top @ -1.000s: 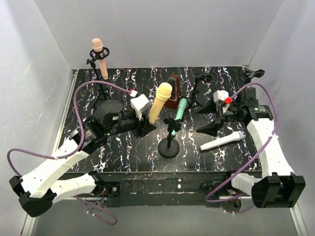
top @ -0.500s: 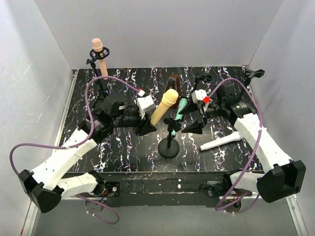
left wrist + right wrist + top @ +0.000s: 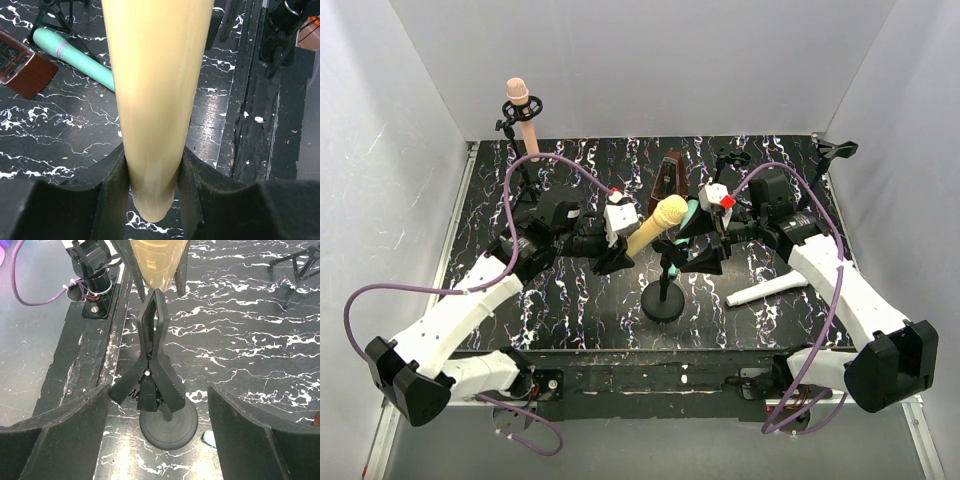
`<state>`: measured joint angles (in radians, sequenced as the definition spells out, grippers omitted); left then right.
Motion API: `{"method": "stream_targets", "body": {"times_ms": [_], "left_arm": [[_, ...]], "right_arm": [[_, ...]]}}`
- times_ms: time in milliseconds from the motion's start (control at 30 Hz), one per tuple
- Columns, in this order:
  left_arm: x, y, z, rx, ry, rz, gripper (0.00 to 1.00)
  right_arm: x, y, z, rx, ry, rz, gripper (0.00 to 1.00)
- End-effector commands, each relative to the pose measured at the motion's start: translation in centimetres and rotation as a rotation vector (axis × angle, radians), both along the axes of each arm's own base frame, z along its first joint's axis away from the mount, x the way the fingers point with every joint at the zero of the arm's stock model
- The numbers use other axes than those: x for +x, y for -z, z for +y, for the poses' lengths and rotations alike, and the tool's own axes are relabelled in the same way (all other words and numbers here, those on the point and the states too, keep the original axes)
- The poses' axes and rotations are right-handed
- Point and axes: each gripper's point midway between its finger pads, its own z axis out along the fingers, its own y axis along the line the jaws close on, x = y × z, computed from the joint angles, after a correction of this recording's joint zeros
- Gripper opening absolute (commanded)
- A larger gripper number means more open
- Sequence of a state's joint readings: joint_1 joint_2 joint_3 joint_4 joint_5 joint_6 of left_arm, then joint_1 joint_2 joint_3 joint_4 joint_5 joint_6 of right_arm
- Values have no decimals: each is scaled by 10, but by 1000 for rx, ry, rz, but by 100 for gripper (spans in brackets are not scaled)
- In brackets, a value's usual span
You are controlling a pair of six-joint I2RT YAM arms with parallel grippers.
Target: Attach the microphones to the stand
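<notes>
Convergence at frame centre. Brings the right gripper (image 3: 702,243) in from the right side, spread wide either side of the stand clip (image 3: 152,365). Carries the pale yellow microphone (image 3: 658,224), clamped by its handle in the left gripper (image 3: 152,185), rightward and tilted lower toward that clip. Points to insertion next. Leaves the white microphone (image 3: 772,288) lying lower right.

Bright, even light, soft shadows; the pale yellow microphone (image 3: 155,100) shows sheen (foreground slightly soft).
</notes>
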<state>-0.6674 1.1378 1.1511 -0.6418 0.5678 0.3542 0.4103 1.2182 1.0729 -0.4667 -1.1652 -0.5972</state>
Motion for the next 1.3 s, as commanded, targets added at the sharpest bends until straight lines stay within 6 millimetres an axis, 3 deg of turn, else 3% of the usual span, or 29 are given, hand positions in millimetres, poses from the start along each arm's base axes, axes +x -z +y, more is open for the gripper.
{"method": "stream_targets", "body": {"times_ms": [0, 667, 933, 1133, 1267], "left_arm": [[5, -16, 0, 8, 54, -76, 0], [1, -6, -15, -21, 133, -3, 0], [6, -7, -14, -7, 120, -15, 0], [6, -3, -16, -2, 128, 1, 0], [6, -1, -16, -1, 128, 9, 0]], "right_arm": [[0, -8, 4, 24, 3, -16, 83], [2, -8, 8, 52, 25, 29, 79], [0, -4, 8, 55, 20, 40, 83], [-4, -4, 8, 65, -4, 34, 71], [-10, -3, 7, 68, -31, 16, 56]]}}
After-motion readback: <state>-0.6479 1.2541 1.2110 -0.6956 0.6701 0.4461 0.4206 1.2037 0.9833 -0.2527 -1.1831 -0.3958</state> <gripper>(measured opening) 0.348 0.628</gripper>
